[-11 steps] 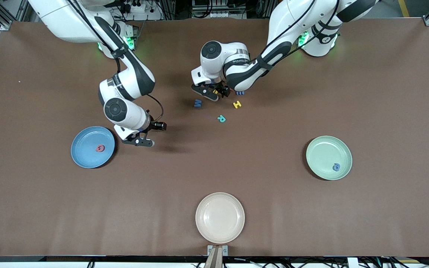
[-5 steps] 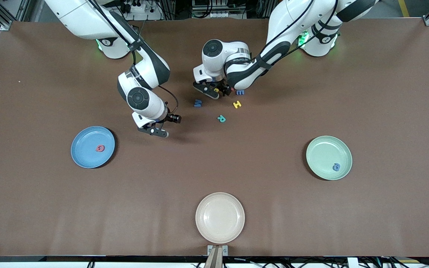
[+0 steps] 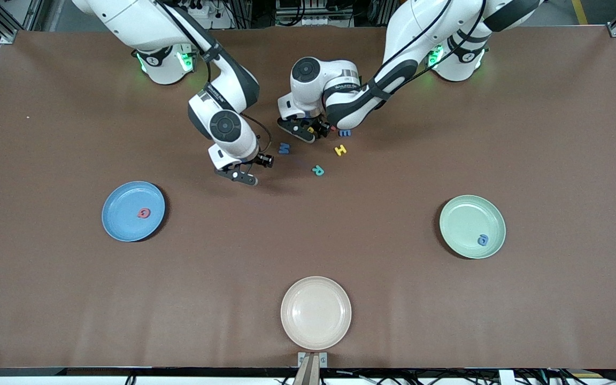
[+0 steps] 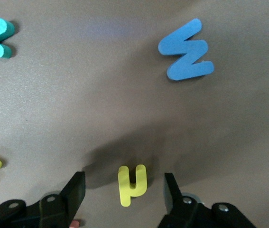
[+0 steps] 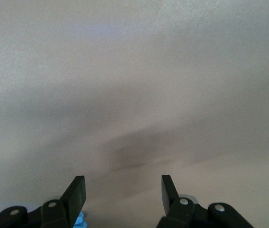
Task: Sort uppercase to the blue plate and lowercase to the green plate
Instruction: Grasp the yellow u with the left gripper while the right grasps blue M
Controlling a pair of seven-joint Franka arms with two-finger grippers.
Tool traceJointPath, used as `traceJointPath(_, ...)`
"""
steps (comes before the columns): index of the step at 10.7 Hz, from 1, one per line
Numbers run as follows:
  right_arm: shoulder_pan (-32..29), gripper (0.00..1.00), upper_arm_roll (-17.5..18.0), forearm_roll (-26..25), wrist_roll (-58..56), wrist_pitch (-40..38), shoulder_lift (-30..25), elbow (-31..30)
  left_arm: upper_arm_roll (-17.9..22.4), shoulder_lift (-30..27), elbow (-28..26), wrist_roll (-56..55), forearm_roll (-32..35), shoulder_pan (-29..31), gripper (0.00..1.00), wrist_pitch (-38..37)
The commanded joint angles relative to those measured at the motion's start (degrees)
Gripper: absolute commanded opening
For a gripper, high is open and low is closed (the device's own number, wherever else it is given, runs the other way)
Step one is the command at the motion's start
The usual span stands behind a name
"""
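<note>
My right gripper (image 3: 245, 174) has moved from the blue plate (image 3: 121, 224) toward the flat foam M (image 3: 284, 148), jaws wide, empty. Left gripper (image 4: 125, 190), wide, straddles the yellow n (image 4: 132, 184).

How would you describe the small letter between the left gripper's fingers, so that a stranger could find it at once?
Start at the loose letters in the table's middle, between the two arms. The left gripper is low over them, fingers open on either side of a yellow n lying flat. The blue M differs in colour, and the yellow H, larger, lies nearer the front camera.
</note>
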Motion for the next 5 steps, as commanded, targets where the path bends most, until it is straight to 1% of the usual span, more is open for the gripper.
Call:
traceJointPath(1, -0.6, 0.73, 0.3, -1.7, 1.3, 3.3, 0.6, -1.4, 0.0, -1.6, -1.5, -1.3, 1.5, 0.3, 0.42, 1.0)
traceJointPath(2, -0.6, 0.73, 0.3, -1.7, 1.3, 3.7, 0.8, -1.6, 0.0, -1.6, -1.4, -1.4, 1.4, 0.5, 0.19, 1.0)
traceJointPath(3, -0.6, 0.73, 0.3, -1.7, 1.3, 3.7, 0.8, -1.6, 0.0, -1.7, -1.4, -1.4, 1.4, 0.5, 0.03, 1.0)
traceJointPath(4, -0.6, 0.73, 0.4, -1.7, 1.3, 3.8, 0.9, -1.6, 0.0, -1.9, -1.4, -1.4, 1.4, 0.7, 0.00, 0.9)
traceJointPath(5, -0.3, 0.74, 0.4, -1.7, 1.3, 3.9, 0.9, -1.6, 0.0, -2.7, -1.5, -1.5, 1.4, 1.8, 0.00, 0.4)
